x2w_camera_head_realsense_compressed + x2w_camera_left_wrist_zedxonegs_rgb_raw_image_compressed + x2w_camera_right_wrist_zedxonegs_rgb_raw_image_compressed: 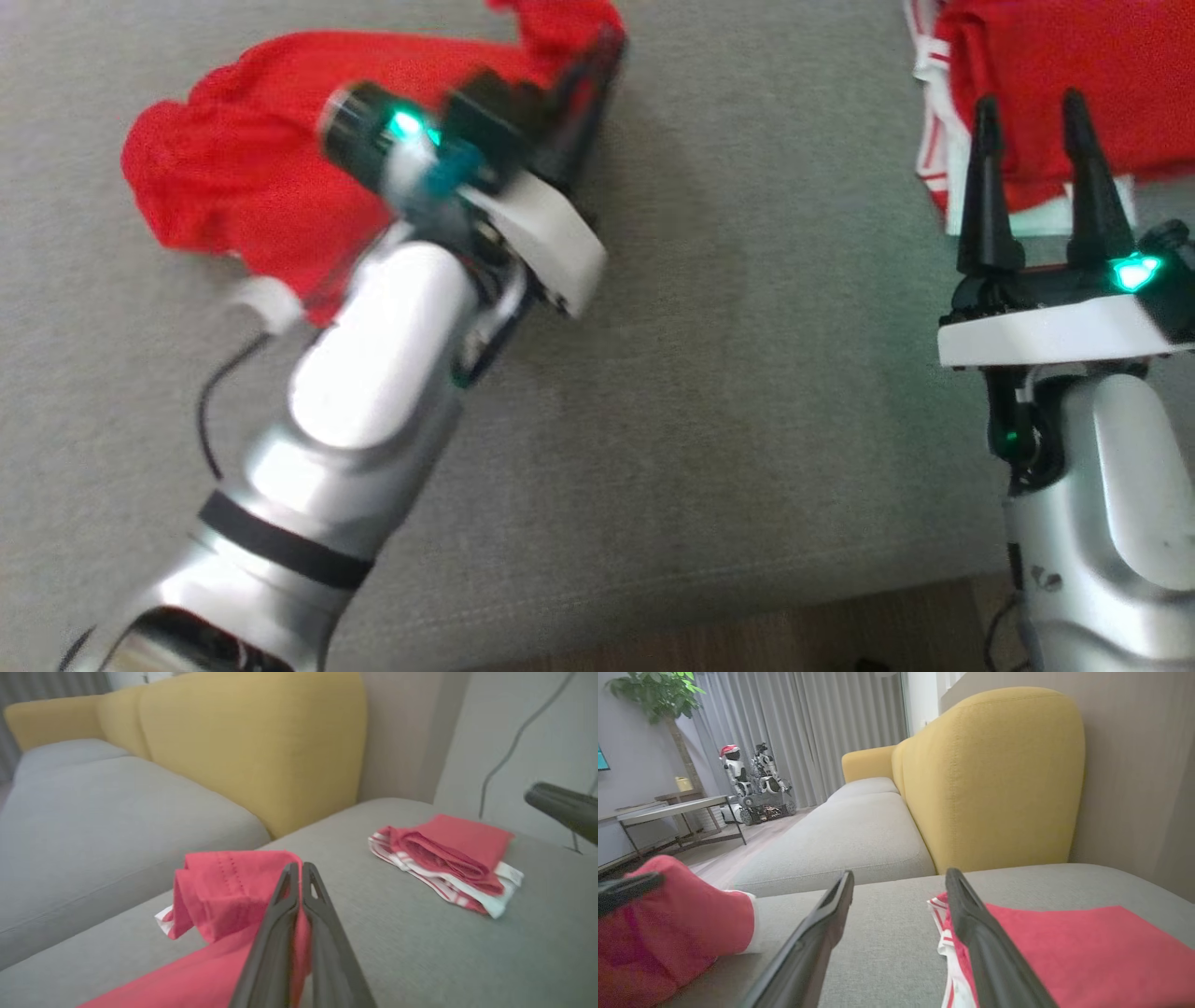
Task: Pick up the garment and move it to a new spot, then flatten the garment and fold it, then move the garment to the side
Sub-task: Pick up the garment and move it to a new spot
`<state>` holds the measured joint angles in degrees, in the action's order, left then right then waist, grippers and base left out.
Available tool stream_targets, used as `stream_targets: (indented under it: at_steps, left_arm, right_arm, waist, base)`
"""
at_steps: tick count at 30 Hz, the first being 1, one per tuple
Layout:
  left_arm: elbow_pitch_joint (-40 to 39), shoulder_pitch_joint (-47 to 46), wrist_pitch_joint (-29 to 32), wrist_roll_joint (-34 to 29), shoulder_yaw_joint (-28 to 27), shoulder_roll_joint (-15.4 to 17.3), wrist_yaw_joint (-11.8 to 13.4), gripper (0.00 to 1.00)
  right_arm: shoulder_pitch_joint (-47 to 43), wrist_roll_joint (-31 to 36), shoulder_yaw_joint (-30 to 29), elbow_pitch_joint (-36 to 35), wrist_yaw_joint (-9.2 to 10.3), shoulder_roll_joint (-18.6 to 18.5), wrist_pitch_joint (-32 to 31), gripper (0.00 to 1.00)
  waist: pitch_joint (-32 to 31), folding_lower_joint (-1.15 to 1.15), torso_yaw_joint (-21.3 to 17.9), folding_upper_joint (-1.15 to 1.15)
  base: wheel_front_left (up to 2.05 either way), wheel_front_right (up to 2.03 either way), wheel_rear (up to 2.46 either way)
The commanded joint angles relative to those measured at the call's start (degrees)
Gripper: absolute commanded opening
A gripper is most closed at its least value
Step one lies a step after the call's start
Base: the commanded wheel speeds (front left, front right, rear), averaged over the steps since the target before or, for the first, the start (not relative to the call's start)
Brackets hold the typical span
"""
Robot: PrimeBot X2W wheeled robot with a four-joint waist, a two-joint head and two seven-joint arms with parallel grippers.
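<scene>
Bunching into crumpled folds, the red fabric garment (pixel 233 177) lies on the grey sofa seat (pixel 747 373), well to the left of the folded red-and-white cloth stack (pixel 1120 56). The left claw (pixel 299 870), pressed together, pinches the garment's edge on the side toward that stack. The right claw (pixel 1027 107), spread wide, hovers at the stack's near left corner.

Soft cloth garment (pixel 233 159); matt woven sofa seat (pixel 747 373).
</scene>
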<state>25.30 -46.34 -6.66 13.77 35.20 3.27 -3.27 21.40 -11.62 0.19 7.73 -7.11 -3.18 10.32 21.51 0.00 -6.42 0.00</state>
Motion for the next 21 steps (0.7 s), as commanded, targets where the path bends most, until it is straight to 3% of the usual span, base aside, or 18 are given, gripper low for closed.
stream_targets:
  at_steps: [1,2,3,4,11,17,21]
  left_arm:
    - [-0.74,-1.09,-0.59,-1.12,0.93,0.33,0.25,0.28]
    - [-0.25,-0.9,-0.76,-1.25,2.39,0.09,0.2,0.51]
    - [0.03,-0.72,-1.02,-1.25,3.72,-0.08,0.3,0.94]
    - [0.24,-0.52,-1.23,-0.96,4.91,-0.2,0.35,1.0]
    - [0.8,-0.66,-3.11,3.31,7.81,-0.37,3.21,1.0]
    - [2.51,-0.74,-5.27,6.27,4.09,0.38,4.7,1.0]
    - [2.84,0.49,-7.1,8.69,-0.3,2.79,5.78,1.0]
  right_arm:
    - [1.26,-0.68,1.88,-1.04,-0.37,0.3,0.86,1.0]
    - [1.3,-0.94,2.13,-0.64,-0.37,0.3,1.14,1.0]
    - [1.33,-1.2,2.3,-0.23,-0.37,0.3,1.39,1.0]
    - [1.33,-1.44,2.36,0.17,-0.37,0.3,1.64,1.0]
    - [0.89,-2.06,1.95,2.36,-0.37,0.3,2.94,1.0]
    - [0.4,-1.35,1.17,3.19,-0.37,0.3,3.19,1.0]
    - [-0.35,-0.19,0.44,3.29,-0.37,0.3,2.63,1.0]
  waist:
    - [0.65,0.0,-2.19,0.0]
    - [0.62,0.0,-2.68,0.0]
    - [0.57,0.0,-3.1,0.0]
    - [0.48,0.0,-3.37,0.0]
    - [-1.06,0.0,-2.83,0.0]
    - [-3.06,0.0,0.32,0.0]
    - [-5.07,0.0,3.61,0.0]
  base:
    - [0.0,0.0,0.0]
    - [0.0,0.0,0.0]
    - [0.0,0.0,0.0]
    - [0.0,0.0,0.0]
    - [0.0,0.0,0.0]
    - [0.0,0.0,0.0]
    - [0.0,0.0,0.0]
